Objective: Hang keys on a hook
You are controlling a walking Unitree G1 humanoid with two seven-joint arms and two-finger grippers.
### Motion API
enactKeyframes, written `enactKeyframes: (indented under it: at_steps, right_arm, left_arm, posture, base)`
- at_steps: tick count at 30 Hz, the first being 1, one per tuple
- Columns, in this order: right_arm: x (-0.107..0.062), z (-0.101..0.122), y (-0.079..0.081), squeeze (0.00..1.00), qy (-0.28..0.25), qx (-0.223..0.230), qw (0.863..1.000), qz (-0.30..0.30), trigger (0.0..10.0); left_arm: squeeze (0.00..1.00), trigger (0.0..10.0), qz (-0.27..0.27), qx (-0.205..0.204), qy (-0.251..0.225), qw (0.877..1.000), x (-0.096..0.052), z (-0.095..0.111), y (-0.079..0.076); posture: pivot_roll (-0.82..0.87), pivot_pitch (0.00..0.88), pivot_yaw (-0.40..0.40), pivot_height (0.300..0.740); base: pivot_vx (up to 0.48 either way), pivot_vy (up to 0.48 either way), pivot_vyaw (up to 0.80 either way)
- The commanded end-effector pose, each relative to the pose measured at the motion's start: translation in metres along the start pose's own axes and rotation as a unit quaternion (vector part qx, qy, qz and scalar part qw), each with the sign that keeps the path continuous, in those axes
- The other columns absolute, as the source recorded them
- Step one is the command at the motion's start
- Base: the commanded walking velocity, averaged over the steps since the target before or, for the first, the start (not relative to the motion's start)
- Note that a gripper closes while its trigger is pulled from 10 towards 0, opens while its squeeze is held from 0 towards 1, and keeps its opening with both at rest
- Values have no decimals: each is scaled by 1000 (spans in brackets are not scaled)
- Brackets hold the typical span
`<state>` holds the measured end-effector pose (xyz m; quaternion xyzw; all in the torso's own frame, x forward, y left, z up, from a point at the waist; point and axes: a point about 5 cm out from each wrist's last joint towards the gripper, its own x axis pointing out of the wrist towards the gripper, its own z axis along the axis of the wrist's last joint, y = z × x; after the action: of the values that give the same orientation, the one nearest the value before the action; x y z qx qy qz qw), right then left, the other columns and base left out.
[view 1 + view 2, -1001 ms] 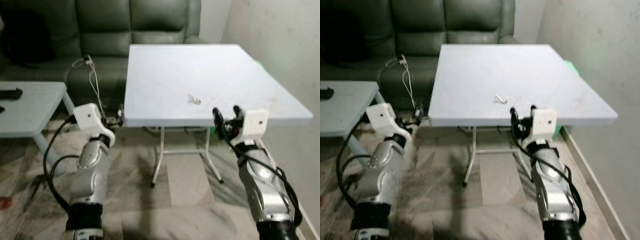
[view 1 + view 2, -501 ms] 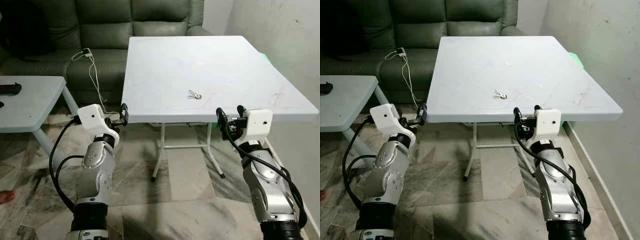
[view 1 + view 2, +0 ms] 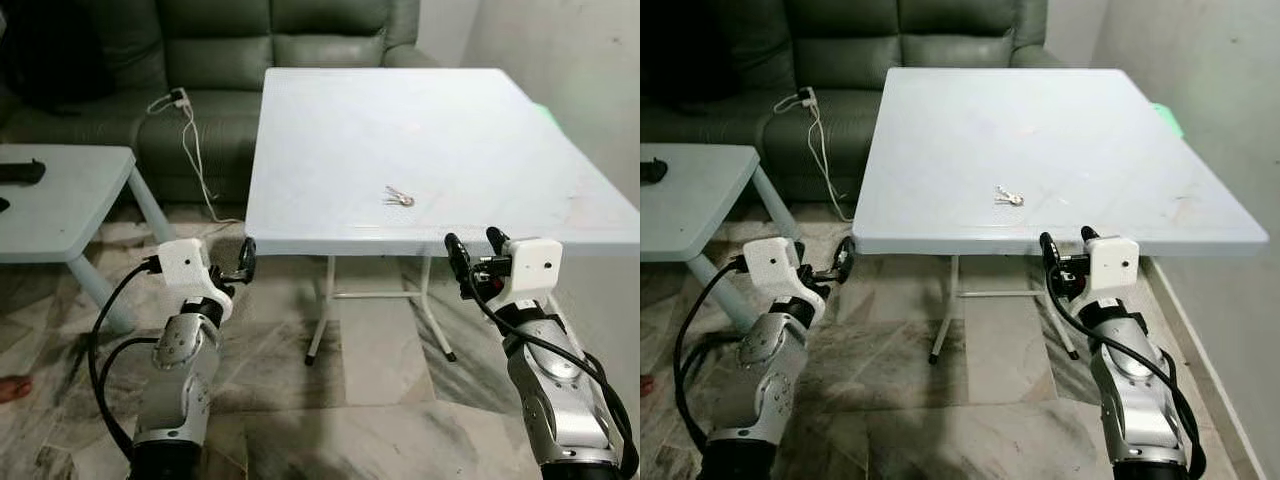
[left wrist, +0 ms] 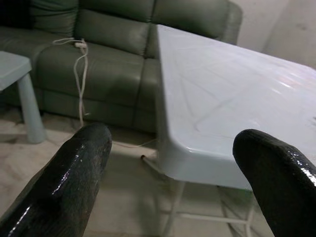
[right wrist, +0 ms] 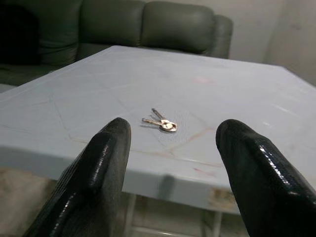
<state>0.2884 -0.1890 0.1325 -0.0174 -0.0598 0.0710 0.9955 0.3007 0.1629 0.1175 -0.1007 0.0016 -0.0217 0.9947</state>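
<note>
Right wrist view: right pincer [image 5: 170, 148] wide open, empty, facing keys [image 5: 161, 121].

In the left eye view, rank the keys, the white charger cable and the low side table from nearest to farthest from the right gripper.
1. keys: on the white table, just ahead of the open right gripper.
2. white charger cable: hanging off the sofa, far to the robot's left.
3. low side table: at the left edge, beyond the cable.
</note>
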Motion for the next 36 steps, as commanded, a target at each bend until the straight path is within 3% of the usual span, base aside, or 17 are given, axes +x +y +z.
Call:
enactKeyframes:
  at_steps: [1, 36]
  right_arm:
    - [-4, -3, -7, 0, 7, -3, 1000, -9, 10000]
    - [3, -2, -4, 0, 5, -5, 1000, 19, 10000]
  left_arm:
    - [0, 10000, -9, 5, -6, 1000, -1, 3, -4]
    - [0, 10000, 16, -15, -13, 1000, -2, 5, -4]
  posture:
    - [4, 60, -60, 740]
    - [13, 53, -85, 740]
  base:
    - [352, 0, 0]
    - [338, 0, 0]
